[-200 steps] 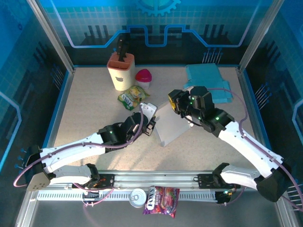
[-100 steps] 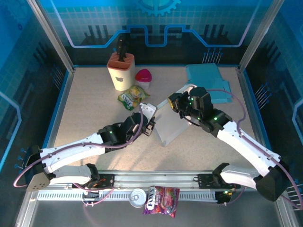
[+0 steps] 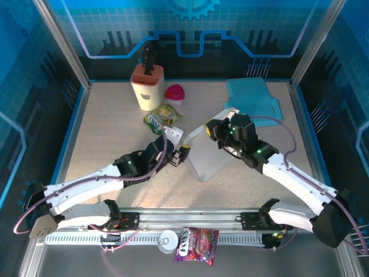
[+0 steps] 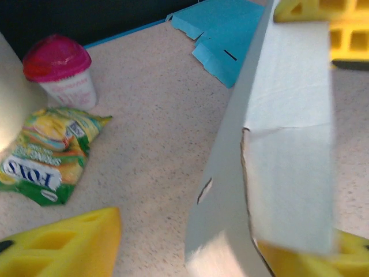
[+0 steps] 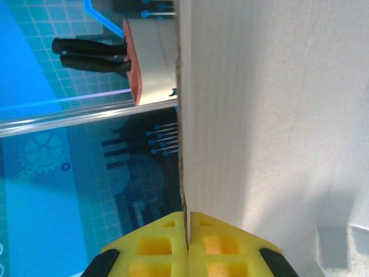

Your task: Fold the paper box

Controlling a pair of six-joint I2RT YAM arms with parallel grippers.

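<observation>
Two pads of the right gripper pinch the box edge tight. The left gripper gapes wide, holding nothing, beside a flap. Box stands half-raised on the table, centre. Wall-folding looks underway; next, left likely must press that flap upright.

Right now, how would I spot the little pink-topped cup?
At the table's far edge stands a tall peach knife block. The cup sits just right of it, behind the yellow-green snack bag. Its domed pink lid on a white body sets it apart.
</observation>
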